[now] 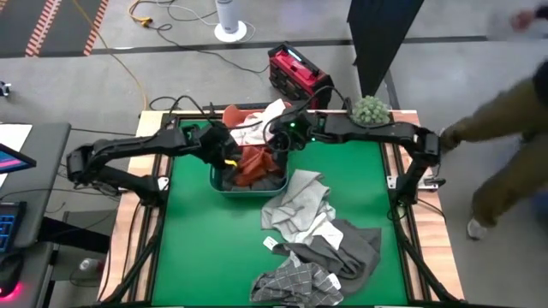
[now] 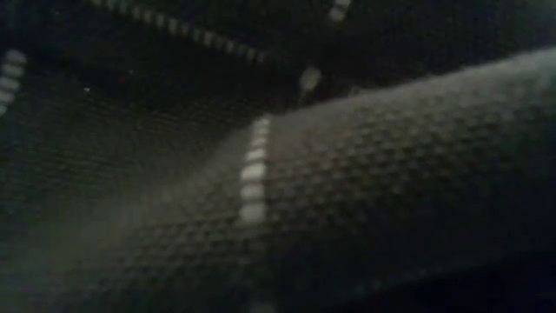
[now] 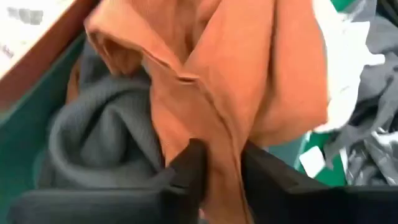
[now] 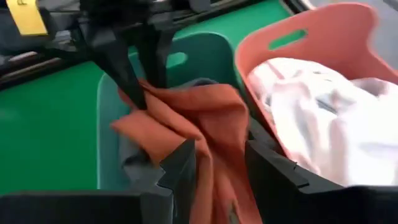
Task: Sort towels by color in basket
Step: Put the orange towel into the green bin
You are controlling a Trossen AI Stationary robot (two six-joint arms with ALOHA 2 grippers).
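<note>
Over the teal tub, both claws meet on one rust-orange towel.

Left claw: arm reaches in from the table's left side, elbow bent, wrist angled down at the tub. Fingers sit either side of a fold of the orange cloth w/ a visible gap; can't tell if it's gripping or has let go.

Right claw: arm stretches across from the right along the far edge, wrist tipped down over the tub. Fingers straddle the same orange towel, cloth running between them; not yet clamped on it.

Orange towel: bunched and draped, long axis roughly vertical, hanging from the left claw's fingertips down into the tub. Soft matte fabric, folded ridges, rust colour. It lies on top of a dark grey towel rolled up in the tub bottom.

Just beyond the teal tub, touching it: salmon tub w/ handle slot, white towel crumpled inside.

Further out on the green table: light grey towel near the tub, dark grey one next to it, grey-checked towel at the near edge. All crumpled, overlapping in a loose diagonal pile.

Fuzzy green ball sits at the far right edge. Person stands beside the table on the right. Low view blocked by checked cloth up close.
</note>
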